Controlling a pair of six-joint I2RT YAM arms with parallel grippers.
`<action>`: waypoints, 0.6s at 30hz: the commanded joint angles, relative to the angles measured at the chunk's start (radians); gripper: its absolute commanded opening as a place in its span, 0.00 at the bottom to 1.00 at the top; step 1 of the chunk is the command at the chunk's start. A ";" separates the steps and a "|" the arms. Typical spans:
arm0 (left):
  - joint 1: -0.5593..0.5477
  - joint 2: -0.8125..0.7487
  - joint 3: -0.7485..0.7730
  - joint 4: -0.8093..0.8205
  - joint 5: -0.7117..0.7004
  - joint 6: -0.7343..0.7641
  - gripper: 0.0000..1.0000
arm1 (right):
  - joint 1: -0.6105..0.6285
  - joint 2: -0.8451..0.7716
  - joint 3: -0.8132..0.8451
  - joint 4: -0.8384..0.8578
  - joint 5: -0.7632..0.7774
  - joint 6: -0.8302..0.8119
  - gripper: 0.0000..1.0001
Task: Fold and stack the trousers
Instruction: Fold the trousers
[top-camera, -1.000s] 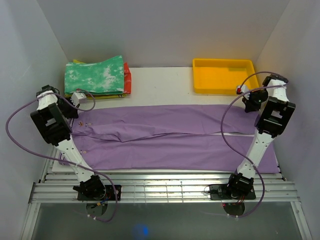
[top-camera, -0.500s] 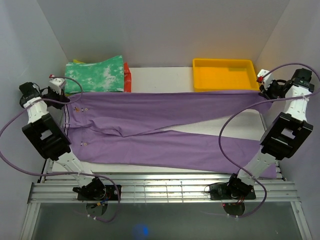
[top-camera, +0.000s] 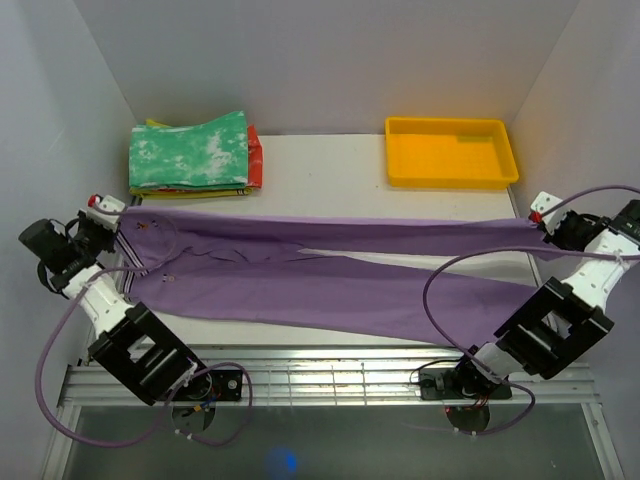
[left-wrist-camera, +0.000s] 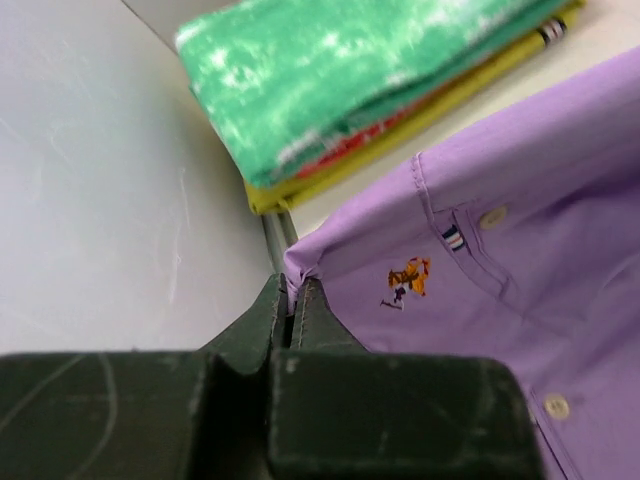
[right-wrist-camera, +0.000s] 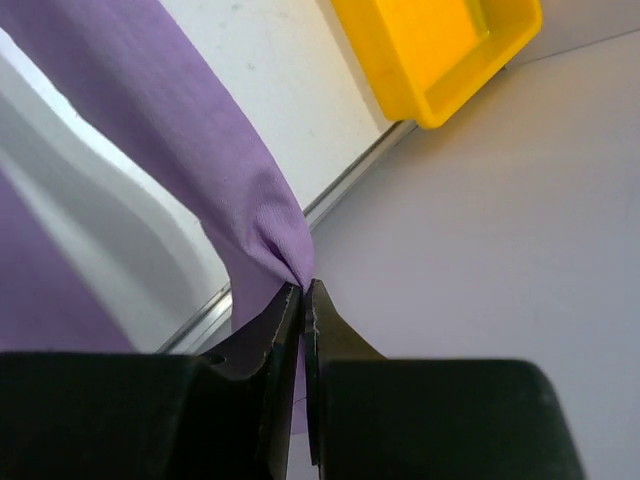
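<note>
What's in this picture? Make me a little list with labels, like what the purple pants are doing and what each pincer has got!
trousers: lilac, stretched long across the table, upper edge pulled taut between the two arms
left pincer: shut on the waistband corner
right pincer: shut on a leg end
folded pile: green-and-white garment on top, red and yellow beneath, far left corner
yellow tray: far right corner, apart from the trousers
</note>
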 joint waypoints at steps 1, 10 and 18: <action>0.113 -0.058 -0.113 -0.172 0.120 0.290 0.00 | -0.093 -0.092 -0.137 -0.116 -0.001 -0.336 0.08; 0.234 0.098 -0.226 -0.510 -0.070 0.844 0.00 | -0.282 -0.196 -0.551 -0.167 0.247 -0.770 0.36; 0.375 0.226 0.157 -1.053 0.038 1.033 0.89 | -0.444 -0.177 -0.302 -0.419 0.187 -0.875 0.83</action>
